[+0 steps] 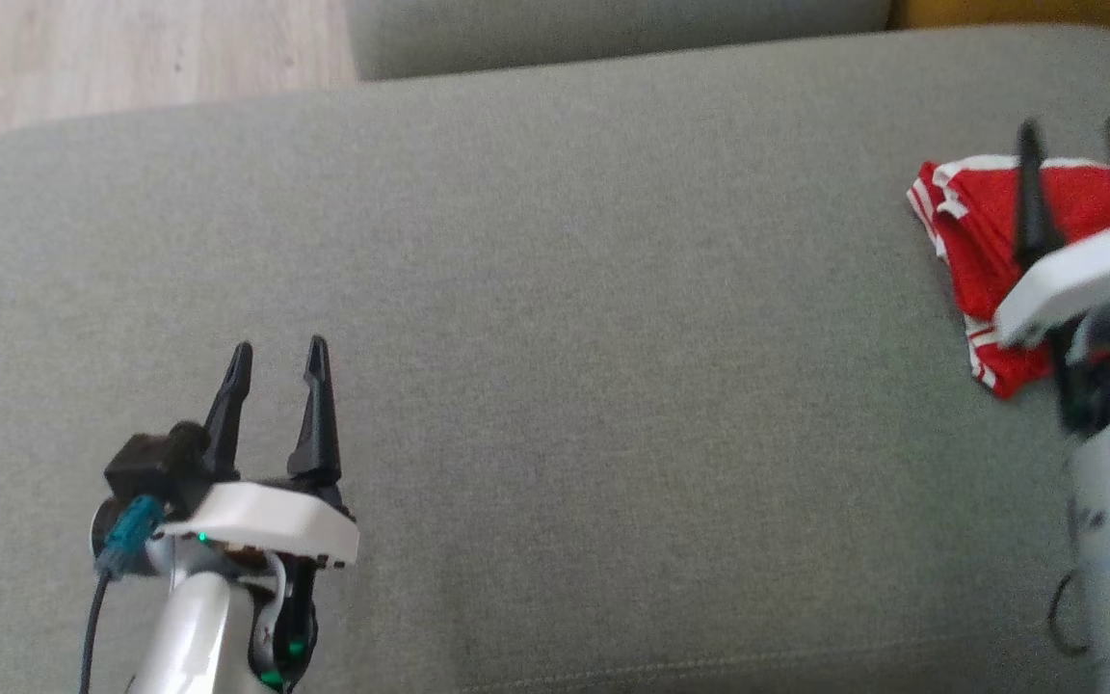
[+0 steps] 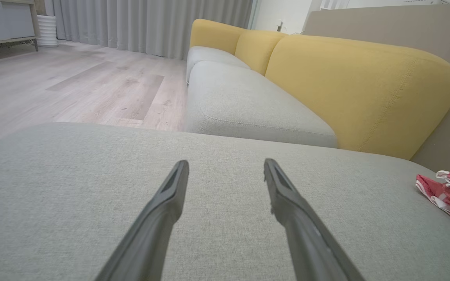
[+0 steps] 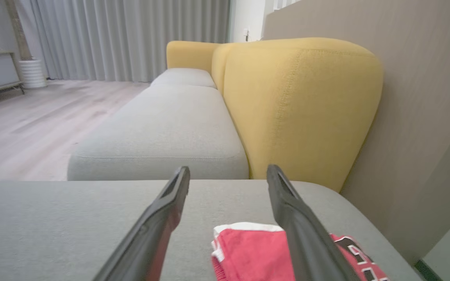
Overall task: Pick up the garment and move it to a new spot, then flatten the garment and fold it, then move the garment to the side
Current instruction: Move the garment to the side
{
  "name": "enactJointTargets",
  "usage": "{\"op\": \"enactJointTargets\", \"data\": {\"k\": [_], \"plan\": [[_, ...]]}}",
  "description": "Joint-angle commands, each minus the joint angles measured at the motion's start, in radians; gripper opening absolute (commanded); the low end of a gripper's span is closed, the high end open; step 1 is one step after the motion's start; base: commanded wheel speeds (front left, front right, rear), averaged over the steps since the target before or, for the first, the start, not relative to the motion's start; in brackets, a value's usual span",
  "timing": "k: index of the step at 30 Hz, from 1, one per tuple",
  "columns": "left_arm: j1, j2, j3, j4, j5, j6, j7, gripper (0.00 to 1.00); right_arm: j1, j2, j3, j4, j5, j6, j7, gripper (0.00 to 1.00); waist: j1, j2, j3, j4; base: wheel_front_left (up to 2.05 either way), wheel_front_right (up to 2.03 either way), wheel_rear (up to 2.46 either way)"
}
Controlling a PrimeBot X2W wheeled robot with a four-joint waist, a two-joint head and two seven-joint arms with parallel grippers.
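Observation:
The garment point(image 1: 984, 226) is red with white trim, folded into a small bundle at the right side of the grey cushion point(image 1: 555, 318). My right gripper point(image 1: 1075, 140) hovers over the garment with its jaws open and nothing between them. In the right wrist view the garment point(image 3: 248, 255) lies below and between the fingertips of that gripper point(image 3: 228, 173). My left gripper point(image 1: 278, 357) stands open over bare cushion at the lower left, far from the garment. The left wrist view has this gripper point(image 2: 226, 166) open, with the garment point(image 2: 449, 195) at the far right.
A second grey seat cushion point(image 3: 170, 128) lies ahead, with yellow backrests point(image 3: 299, 105) along the right and a beige wall behind. Wooden floor point(image 2: 65, 86) lies off the cushion's left edge. Grey curtains and a low cabinet stand far back.

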Motion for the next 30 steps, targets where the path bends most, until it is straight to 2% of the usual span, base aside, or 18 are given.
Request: {"op": "enactJointTargets", "data": {"k": [1,7,12,23,30], "plan": [[-0.01,0.005,0.044,-0.017,-0.008,0.002,-0.009,1.0,0.016,0.024,0.018,-0.062,0.007,0.006,-0.023,1.0,0.0002,-0.0001,-0.039,0.011,0.0,0.0,0.0],[0.024,0.004,0.049,0.009,-0.017,-0.005,-0.009,1.0,0.171,0.116,0.022,-0.157,0.0,0.006,-0.068,1.0,0.0002,-0.0001,-0.084,0.036,0.0,0.0,0.0],[0.046,0.003,0.041,0.006,-0.023,0.001,-0.009,1.0,0.268,0.145,0.032,-0.208,0.005,0.006,-0.089,1.0,0.0002,-0.0001,-0.102,0.053,0.0,0.0,0.0],[0.088,0.003,-0.017,-0.008,-0.029,0.025,-0.009,1.0,0.482,0.153,0.103,-0.301,0.112,0.006,-0.147,1.0,0.0002,-0.0001,-0.119,0.094,0.0,0.0,0.0],[0.096,0.003,-0.028,-0.007,-0.013,0.046,-0.009,1.0,0.517,0.153,0.146,-0.302,0.141,0.006,-0.165,1.0,0.0002,-0.0001,-0.123,0.104,0.0,0.0,0.0]]}}
